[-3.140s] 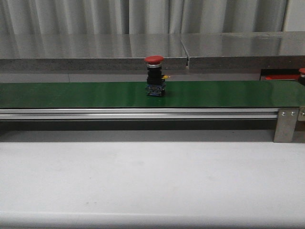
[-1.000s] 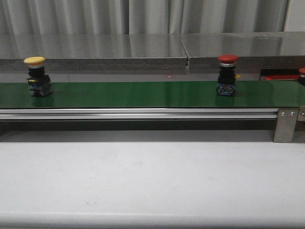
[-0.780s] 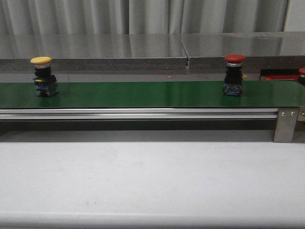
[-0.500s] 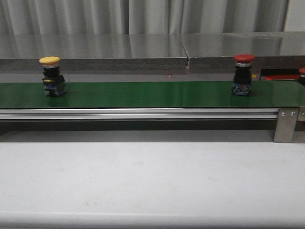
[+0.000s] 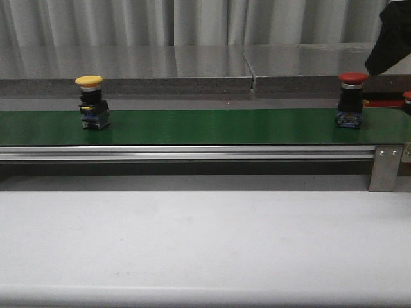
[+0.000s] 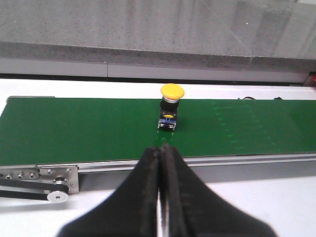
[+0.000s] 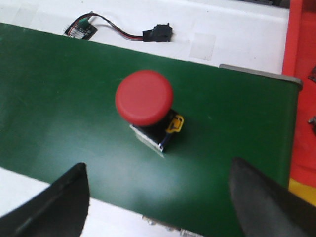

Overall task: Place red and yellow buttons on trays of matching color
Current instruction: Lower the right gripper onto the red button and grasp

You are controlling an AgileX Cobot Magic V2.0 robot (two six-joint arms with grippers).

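- currently, a red button (image 5: 352, 99) is being carried upright near the right end of the green belt (image 5: 212, 126), and a yellow button (image 5: 91, 101) toward its left end.
- the right gripper (image 7: 158, 197) is being held spread wide above the red button, touching nothing.
- the left gripper (image 6: 160, 163) is being kept pressed together, empty, back from the belt, facing the yellow button.
- a red tray (image 7: 301, 98) is being shown just past the belt's right end.
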